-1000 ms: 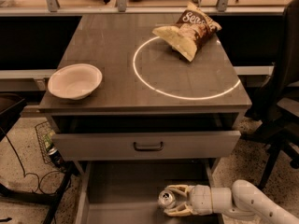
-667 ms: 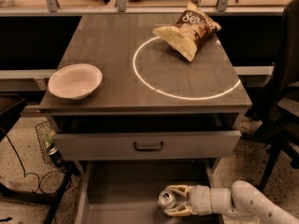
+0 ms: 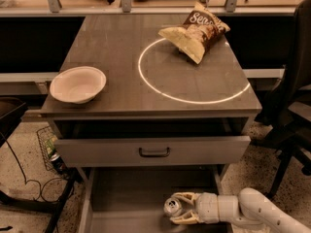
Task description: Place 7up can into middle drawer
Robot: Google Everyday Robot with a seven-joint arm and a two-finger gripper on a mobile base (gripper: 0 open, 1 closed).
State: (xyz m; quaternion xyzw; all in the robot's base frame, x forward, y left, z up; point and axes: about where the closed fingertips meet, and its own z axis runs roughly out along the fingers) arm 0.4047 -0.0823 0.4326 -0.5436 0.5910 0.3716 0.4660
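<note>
The 7up can (image 3: 172, 206) shows its shiny silver top low in the view, inside the open middle drawer (image 3: 127, 198), a wide grey tray pulled out under the cabinet. My gripper (image 3: 181, 208) reaches in from the lower right on a white arm (image 3: 252, 211). Its pale fingers (image 3: 186, 196) sit on either side of the can and are opening. I cannot tell whether the can rests on the drawer floor or hangs just above it.
Above the tray is a grey drawer front with a black handle (image 3: 154, 152). On the cabinet top lie a white bowl (image 3: 77, 84) at the left, a chip bag (image 3: 197, 32) at the back right and a white ring mark (image 3: 193, 72). A black chair (image 3: 291, 110) stands at the right.
</note>
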